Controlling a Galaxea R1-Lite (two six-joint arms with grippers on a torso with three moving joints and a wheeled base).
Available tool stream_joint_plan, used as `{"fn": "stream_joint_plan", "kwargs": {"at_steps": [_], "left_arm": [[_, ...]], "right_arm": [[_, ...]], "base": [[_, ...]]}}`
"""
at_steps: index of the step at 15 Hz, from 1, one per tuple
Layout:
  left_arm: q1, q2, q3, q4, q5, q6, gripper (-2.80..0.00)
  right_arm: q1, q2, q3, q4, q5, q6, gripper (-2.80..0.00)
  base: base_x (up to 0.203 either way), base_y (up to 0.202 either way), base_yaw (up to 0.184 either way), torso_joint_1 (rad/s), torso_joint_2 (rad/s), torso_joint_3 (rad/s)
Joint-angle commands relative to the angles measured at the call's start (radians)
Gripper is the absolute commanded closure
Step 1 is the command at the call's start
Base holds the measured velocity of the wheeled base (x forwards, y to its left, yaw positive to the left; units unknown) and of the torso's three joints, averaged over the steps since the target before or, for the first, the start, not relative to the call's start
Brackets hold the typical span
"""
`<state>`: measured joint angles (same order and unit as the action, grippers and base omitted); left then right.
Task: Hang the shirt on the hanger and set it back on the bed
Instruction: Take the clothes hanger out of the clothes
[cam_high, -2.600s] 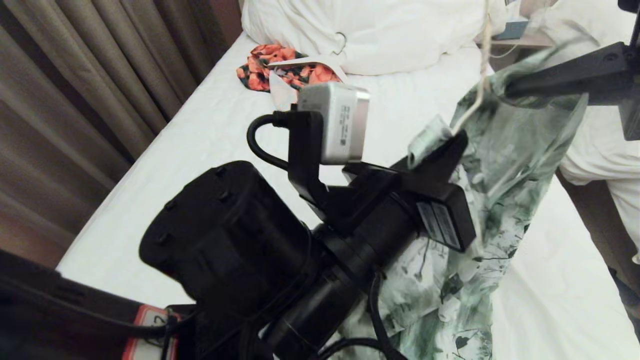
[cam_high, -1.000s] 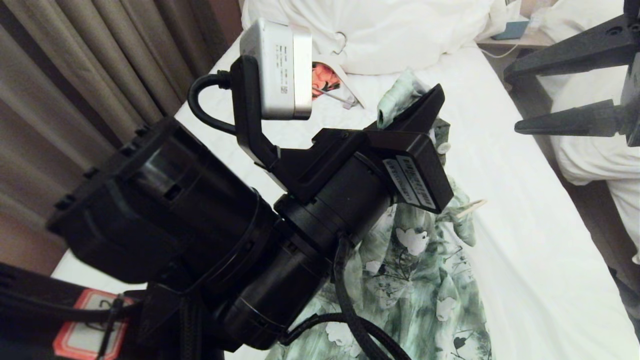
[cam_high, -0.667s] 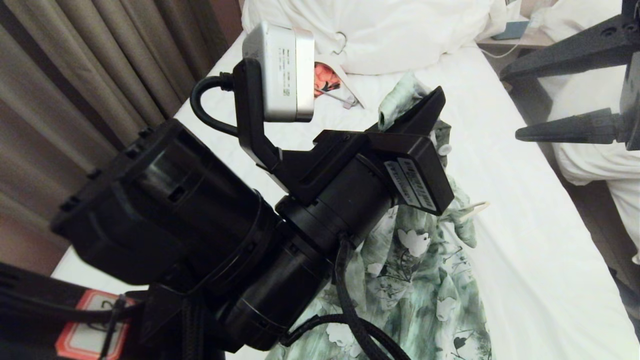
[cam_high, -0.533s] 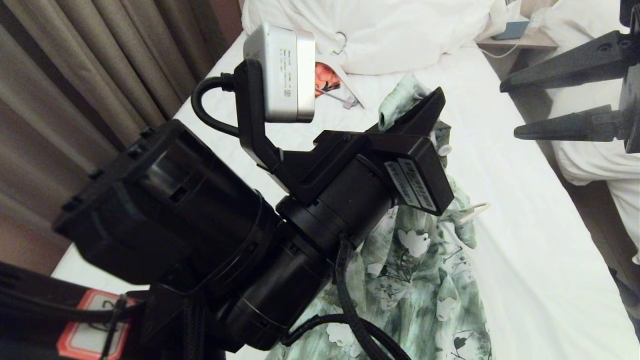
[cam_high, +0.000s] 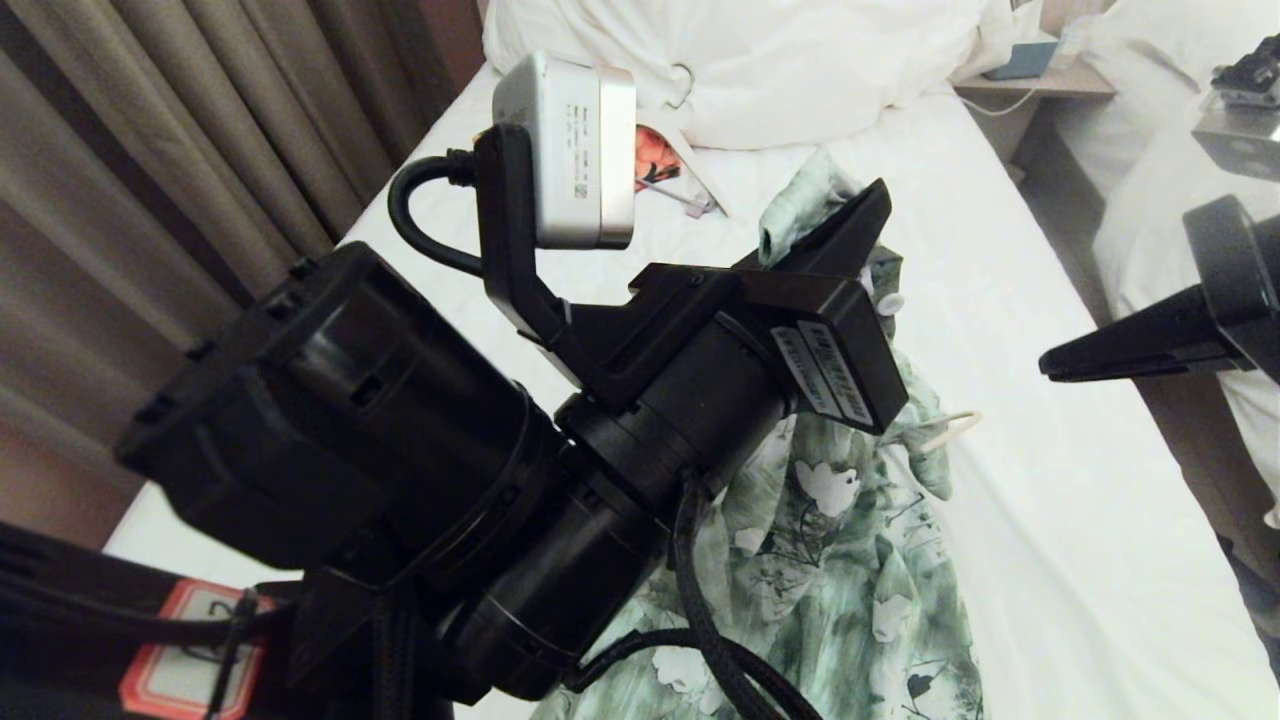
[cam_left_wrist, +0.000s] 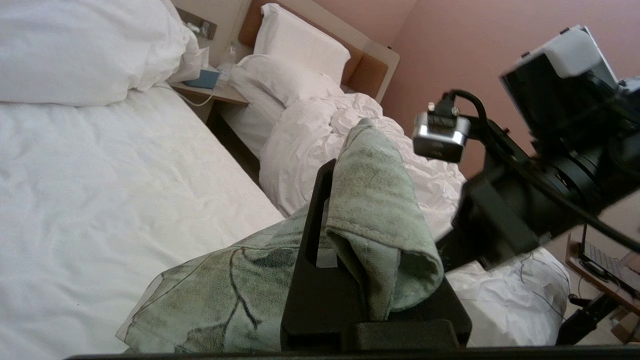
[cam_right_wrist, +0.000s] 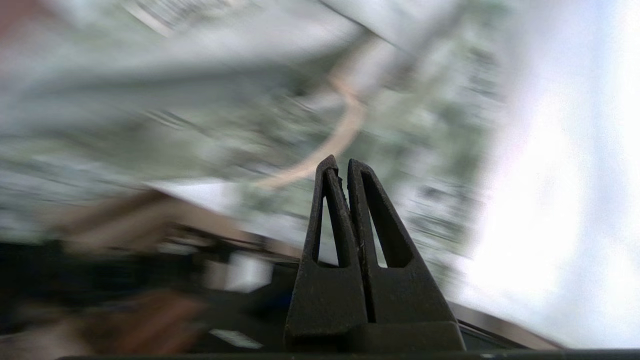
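Since the earlier frame, the right gripper (cam_high: 1050, 365) has been lowered at the right edge and its fingers brought together, empty, over the gap beside the bed (cam_high: 1060, 480). A fold of the shirt (cam_high: 850, 560) is clenched in the left gripper (cam_high: 800, 225) above mid-bed. The rest of the shirt lies spread on the near sheet, with a cream cord loop protruding at its right edge.

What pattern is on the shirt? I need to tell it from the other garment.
Green-and-white brushed print with white flowers and dark leaves on the shirt; head view shows it best.
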<state>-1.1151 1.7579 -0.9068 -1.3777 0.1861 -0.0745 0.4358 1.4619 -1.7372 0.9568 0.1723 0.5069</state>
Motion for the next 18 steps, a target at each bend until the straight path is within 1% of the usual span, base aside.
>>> {"fn": "stream_joint_plan", "kwargs": {"at_steps": [1, 3, 4, 5, 8, 11, 13, 15, 18], "left_arm": [[0.0, 0.009, -0.001, -0.008, 0.003, -0.001, 0.0], [0.001, 0.009, -0.001, -0.008, 0.003, -0.001, 0.0], [0.001, 0.01, -0.001, -0.008, 0.002, -0.001, 0.0], [0.001, 0.009, -0.001, -0.008, 0.003, -0.001, 0.0], [0.001, 0.009, -0.001, -0.008, 0.001, -0.001, 0.0], [0.001, 0.009, -0.001, -0.008, 0.001, -0.001, 0.0], [0.003, 0.009, -0.001, -0.008, 0.001, -0.001, 0.0], [0.003, 0.009, -0.001, -0.008, 0.002, -0.001, 0.0], [0.003, 0.009, -0.001, -0.008, 0.002, -0.002, 0.0]], "right_arm": [[0.035, 0.01, -0.004, 0.045, -0.066, -0.032, 0.0], [0.047, 0.007, -0.006, 0.08, -0.077, -0.09, 0.0], [0.049, 0.005, -0.005, 0.104, -0.083, -0.142, -2.8], [0.057, 0.003, -0.003, 0.122, -0.104, -0.179, -2.8], [0.081, -0.006, 0.019, 0.123, -0.14, -0.231, -2.8], [0.083, -0.004, 0.048, 0.11, -0.149, -0.321, -2.8], [0.083, -0.001, 0.055, 0.102, -0.161, -0.411, -2.8], [0.085, 0.002, 0.069, 0.096, -0.198, -0.506, -2.8], [0.105, 0.015, 0.083, 0.051, -0.245, -0.577, -2.8]], "base": [[0.0, 0.0, 0.0, 0.0, 0.0, 0.0], [0.0, 0.0, 0.0, 0.0, 0.0, 0.0], [0.0, 0.0, 0.0, 0.0, 0.0, 0.0], [0.0, 0.0, 0.0, 0.0, 0.0, 0.0], [0.0, 0.0, 0.0, 0.0, 0.0, 0.0], [0.0, 0.0, 0.0, 0.0, 0.0, 0.0], [0.0, 0.0, 0.0, 0.0, 0.0, 0.0], [0.0, 0.0, 0.0, 0.0, 0.0, 0.0], [0.0, 0.0, 0.0, 0.0, 0.0, 0.0]]}}
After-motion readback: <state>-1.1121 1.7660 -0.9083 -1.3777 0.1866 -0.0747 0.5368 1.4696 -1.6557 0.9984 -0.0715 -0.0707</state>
